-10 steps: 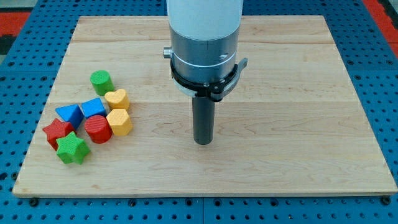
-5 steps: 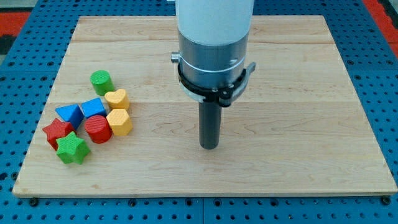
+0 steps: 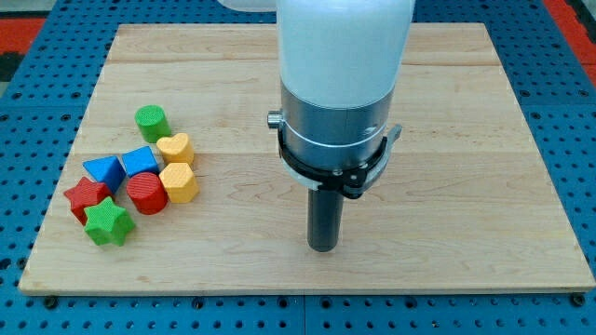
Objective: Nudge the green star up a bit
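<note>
My tip (image 3: 323, 247) sits on the wooden board (image 3: 447, 121), holding nothing and touching no block; it is a bare rod with nothing to open or close. The green star (image 3: 109, 223) lies well apart from my tip toward the view's left, at about the same height in the view, at the bottom of a cluster of 8 blocks. To nudge it up well, I judge that my tip should travel left below the cluster, stop just under the star's lower edge, centred on it, and then push up a short way. Just above the star, apparently touching it, are the red star (image 3: 86, 196) and the red cylinder (image 3: 147, 193), so a long push would likely shove them into the blue blocks (image 3: 121, 167) above. The 2 yellow blocks (image 3: 177, 166) and the green cylinder (image 3: 151, 122) lie further up. The green star lies flat; it has no long axis, and 1 point faces roughly up.
</note>
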Tool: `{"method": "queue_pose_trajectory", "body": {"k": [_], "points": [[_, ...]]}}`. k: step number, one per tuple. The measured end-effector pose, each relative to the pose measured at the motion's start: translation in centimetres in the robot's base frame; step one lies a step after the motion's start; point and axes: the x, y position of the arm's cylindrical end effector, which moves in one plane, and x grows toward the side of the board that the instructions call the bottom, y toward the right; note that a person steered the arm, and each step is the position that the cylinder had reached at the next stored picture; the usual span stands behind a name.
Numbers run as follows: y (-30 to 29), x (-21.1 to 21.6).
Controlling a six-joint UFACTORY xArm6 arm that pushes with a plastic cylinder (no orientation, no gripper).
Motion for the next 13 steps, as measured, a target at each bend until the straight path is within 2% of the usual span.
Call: {"method": "queue_pose_trajectory", "body": {"k": [4,5,6,10,11,12,13], "points": [[-0.1,0.3],[-0.1,3.7],[-0.3,5.1],[-0.3,5.1],[-1.7,5.1],[-6.6,5.0],[-16.1,4.3]]}}
